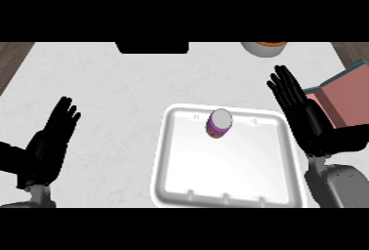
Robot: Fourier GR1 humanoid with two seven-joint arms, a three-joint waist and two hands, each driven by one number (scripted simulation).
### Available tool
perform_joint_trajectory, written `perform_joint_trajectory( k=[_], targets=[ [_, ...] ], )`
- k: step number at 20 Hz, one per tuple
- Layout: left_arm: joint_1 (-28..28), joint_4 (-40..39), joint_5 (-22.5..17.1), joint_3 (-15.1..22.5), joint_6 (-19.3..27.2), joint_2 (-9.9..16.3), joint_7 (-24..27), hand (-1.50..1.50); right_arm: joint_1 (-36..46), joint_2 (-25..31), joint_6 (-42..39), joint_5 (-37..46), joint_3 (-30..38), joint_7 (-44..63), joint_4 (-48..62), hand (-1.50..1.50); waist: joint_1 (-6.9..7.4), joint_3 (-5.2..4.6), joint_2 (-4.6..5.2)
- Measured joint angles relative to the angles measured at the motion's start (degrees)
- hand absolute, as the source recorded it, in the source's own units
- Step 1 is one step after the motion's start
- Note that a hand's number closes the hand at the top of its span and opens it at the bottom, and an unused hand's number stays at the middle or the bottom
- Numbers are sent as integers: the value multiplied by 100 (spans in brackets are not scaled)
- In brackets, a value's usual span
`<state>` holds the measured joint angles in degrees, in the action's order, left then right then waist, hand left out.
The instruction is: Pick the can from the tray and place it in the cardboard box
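A small purple can with a pale lid stands upright in the far part of the white tray. The cardboard box, pinkish inside, shows at the right edge, partly cut off by the view. My right hand is open with straight fingers, standing over the tray's right rim between the can and the box, apart from the can. Over bare counter, well left of the tray, my left hand is open with its fingers up.
A dark object sits at the counter's far edge. An orange-topped bowl or cup is at the far right. Wooden floor shows past the counter's far corners.
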<state>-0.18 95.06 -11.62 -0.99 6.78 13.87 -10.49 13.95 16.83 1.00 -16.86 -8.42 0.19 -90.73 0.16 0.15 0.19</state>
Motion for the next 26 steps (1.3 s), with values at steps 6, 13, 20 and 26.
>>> perform_joint_trajectory(
  k=[6,13,20,26],
  targets=[
    [25,45,-130,-293,-247,267,-30,0,-151,-345,1256,567,276,367,-247,-150,-34,-17,-31],
    [114,11,-444,-443,-511,385,-201,0,-739,-732,3477,2398,361,-560,-592,-150,-140,-29,-57],
    [114,35,-617,-567,-687,479,-345,0,-1364,-560,3647,4343,-721,494,-1299,-150,-81,-47,-54],
    [-9,36,-615,-550,-704,494,-392,0,-1282,-4,2414,5577,-1096,2431,-1219,-150,-39,-74,-42]
  ],
)
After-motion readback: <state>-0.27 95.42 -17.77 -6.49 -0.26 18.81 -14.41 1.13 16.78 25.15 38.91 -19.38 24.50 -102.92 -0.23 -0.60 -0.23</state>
